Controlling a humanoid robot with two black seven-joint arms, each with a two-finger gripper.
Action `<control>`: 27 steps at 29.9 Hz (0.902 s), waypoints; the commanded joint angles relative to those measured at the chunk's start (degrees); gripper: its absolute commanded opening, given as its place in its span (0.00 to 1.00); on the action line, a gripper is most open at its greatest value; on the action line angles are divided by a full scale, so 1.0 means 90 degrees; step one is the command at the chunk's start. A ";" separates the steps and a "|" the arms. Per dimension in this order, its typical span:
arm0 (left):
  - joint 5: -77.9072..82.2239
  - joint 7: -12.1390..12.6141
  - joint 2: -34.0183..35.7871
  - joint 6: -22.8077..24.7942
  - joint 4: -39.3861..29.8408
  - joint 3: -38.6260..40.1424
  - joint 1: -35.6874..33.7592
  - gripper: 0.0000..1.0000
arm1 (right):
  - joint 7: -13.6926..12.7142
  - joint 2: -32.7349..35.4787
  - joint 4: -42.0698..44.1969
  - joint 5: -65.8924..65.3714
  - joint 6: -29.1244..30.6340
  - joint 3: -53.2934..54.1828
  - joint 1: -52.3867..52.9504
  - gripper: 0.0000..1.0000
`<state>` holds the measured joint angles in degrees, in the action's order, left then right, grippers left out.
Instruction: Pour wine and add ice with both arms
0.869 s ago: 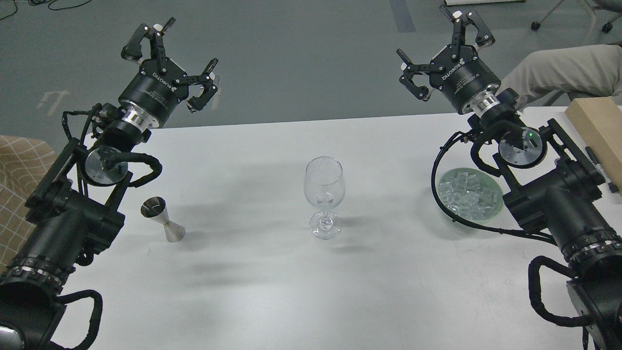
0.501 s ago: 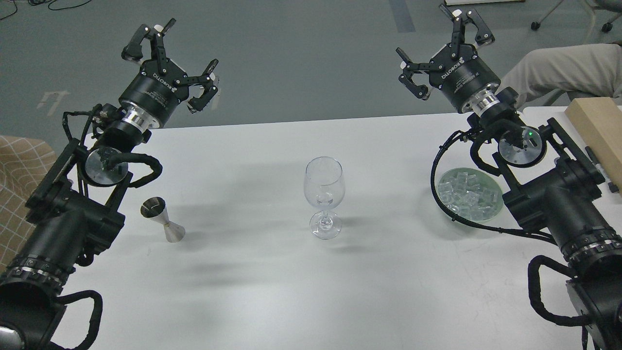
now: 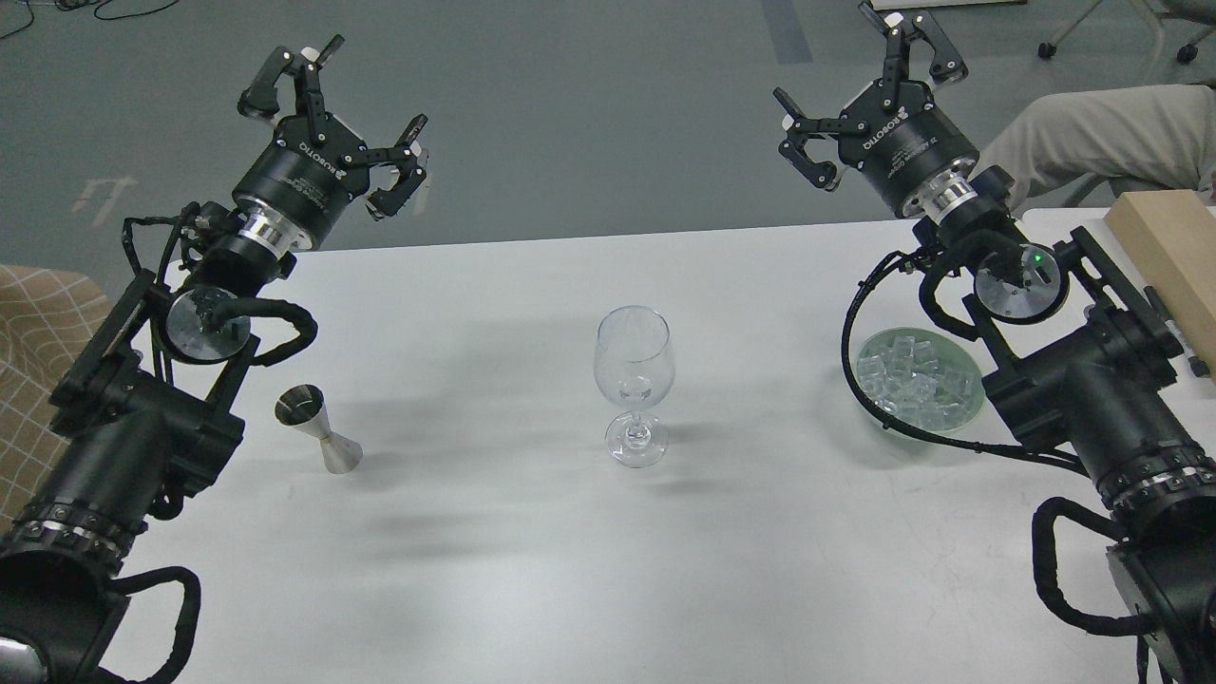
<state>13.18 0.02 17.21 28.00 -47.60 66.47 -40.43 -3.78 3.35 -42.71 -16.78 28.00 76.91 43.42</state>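
Observation:
A clear wine glass stands upright at the middle of the white table. A steel jigger stands at the left, near my left arm. No stream of wine shows. A pale green glass bowl at the right holds many clear ice cubes. My left gripper is raised beyond the table's far left edge, fingers spread open and empty. My right gripper is raised beyond the far right edge, also open and empty.
A tan wooden box lies at the table's right edge. A person's trousered leg shows behind it. Patterned fabric sits at the left edge. Grey floor lies beyond the table.

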 commanded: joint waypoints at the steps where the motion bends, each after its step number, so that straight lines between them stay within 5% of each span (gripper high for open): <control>1: 0.0000 -0.0002 -0.0008 0.0000 -0.0004 -0.0002 0.0000 0.98 | 0.0000 -0.0011 -0.0010 0.0000 0.0000 0.0000 0.0000 1.00; 27: 0.0000 -0.0002 -0.0018 0.0000 -0.0004 0.0027 0.0020 0.98 | 0.0000 -0.0041 -0.0010 0.0009 0.0000 0.0000 -0.0010 1.00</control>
<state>13.13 0.00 17.10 28.00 -47.59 66.57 -40.25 -3.78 3.06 -42.89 -16.77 28.00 76.90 43.42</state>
